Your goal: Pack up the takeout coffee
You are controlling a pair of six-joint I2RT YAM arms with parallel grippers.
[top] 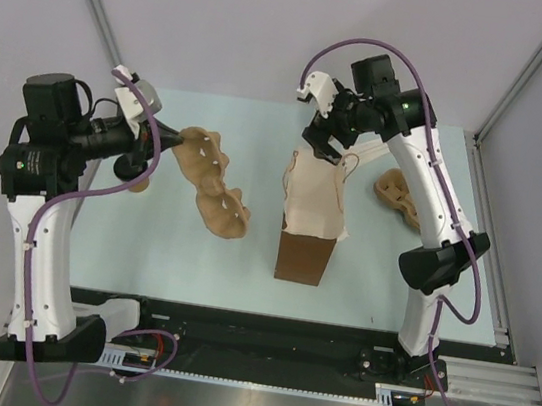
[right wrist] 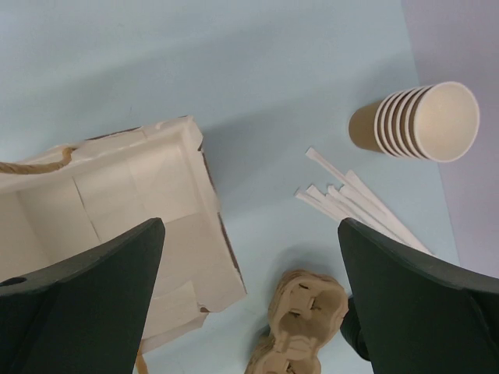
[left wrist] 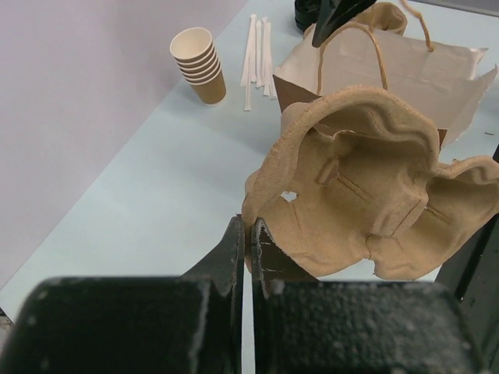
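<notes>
1 table (top: 144,246) holds 1 open paper bag (top: 313,209) mid-table, with the right gripper (top: 318,144) spread wide, empty, just above its mouth. There are 2 pulp trays: the left gripper (left wrist: 248,249) is clamped on the left tray (left wrist: 366,195), and the right tray (top: 398,196) lies flat. There is 1 cup stack (right wrist: 413,121) with roughly 5 straws (right wrist: 351,202) beside it. I can see a takeout coffee at the left, partly behind the left gripper.

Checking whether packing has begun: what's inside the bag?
From the right wrist, the bag shows only pale inner walls and a rope handle; no cup in the visible part. A finger of the open right gripper hides the lower interior, so the bottom cannot be checked.
</notes>
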